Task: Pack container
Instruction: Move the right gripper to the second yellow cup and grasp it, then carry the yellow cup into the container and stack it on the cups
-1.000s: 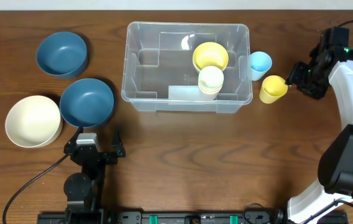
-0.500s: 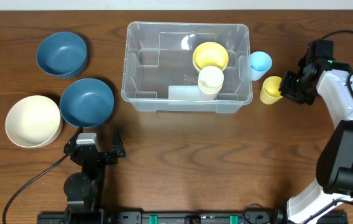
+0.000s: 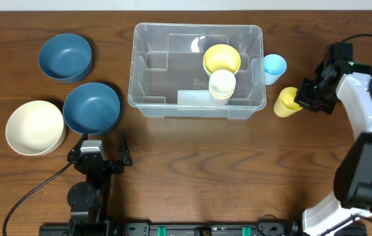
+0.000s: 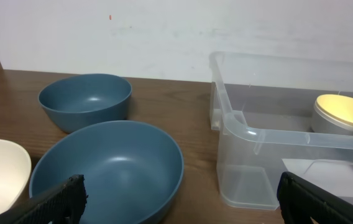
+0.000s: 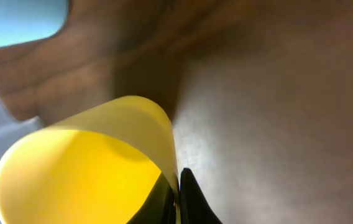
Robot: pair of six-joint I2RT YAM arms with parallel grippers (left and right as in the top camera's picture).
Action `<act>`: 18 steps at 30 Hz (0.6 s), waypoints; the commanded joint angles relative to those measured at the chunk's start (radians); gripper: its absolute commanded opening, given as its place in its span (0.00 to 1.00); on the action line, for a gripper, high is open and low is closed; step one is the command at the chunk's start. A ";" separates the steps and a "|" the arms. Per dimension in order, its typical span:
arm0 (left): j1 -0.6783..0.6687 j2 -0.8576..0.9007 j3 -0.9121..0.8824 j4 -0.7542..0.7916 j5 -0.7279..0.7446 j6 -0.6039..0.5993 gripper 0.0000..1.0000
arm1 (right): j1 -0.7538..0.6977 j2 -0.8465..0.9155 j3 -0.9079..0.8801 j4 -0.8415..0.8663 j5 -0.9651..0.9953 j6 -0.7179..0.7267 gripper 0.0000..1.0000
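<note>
The container (image 3: 148,108) is a large clear bin at the table's back centre; its near corner (image 4: 238,121) shows in the left wrist view. Inside stand a yellow cup (image 3: 222,59) and a cream cup (image 3: 223,85). Right of the bin, my right gripper (image 3: 302,97) is shut on the rim of a second yellow cup (image 3: 285,102), which stands upright. In the right wrist view the two fingers pinch that cup's wall (image 5: 83,168), my right gripper (image 5: 176,202) at the bottom edge. My left gripper (image 3: 101,145) stays open and empty near the front left, its fingers (image 4: 58,198) wide apart.
A light blue cup (image 3: 274,66) stands just right of the bin. Two blue bowls (image 3: 65,56) (image 3: 92,107) and a cream bowl (image 3: 35,127) sit on the left. The nearer blue bowl (image 4: 108,168) lies right in front of the left gripper.
My right gripper has come in from the right and shut on the yellow cup's rim. The cup is still upright and has shifted slightly towards the front. The left arm has not moved.
</note>
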 commanded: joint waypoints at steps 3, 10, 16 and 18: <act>0.003 -0.006 -0.016 -0.036 0.004 0.014 0.98 | 0.014 -0.188 0.183 -0.116 0.006 -0.051 0.01; 0.003 -0.006 -0.016 -0.036 0.004 0.014 0.98 | 0.144 -0.320 0.287 -0.151 0.001 -0.061 0.01; 0.003 -0.006 -0.016 -0.036 0.004 0.014 0.98 | 0.360 -0.294 0.287 -0.108 0.035 -0.049 0.02; 0.003 -0.006 -0.016 -0.036 0.004 0.014 0.98 | 0.419 -0.263 0.287 -0.097 0.067 -0.032 0.02</act>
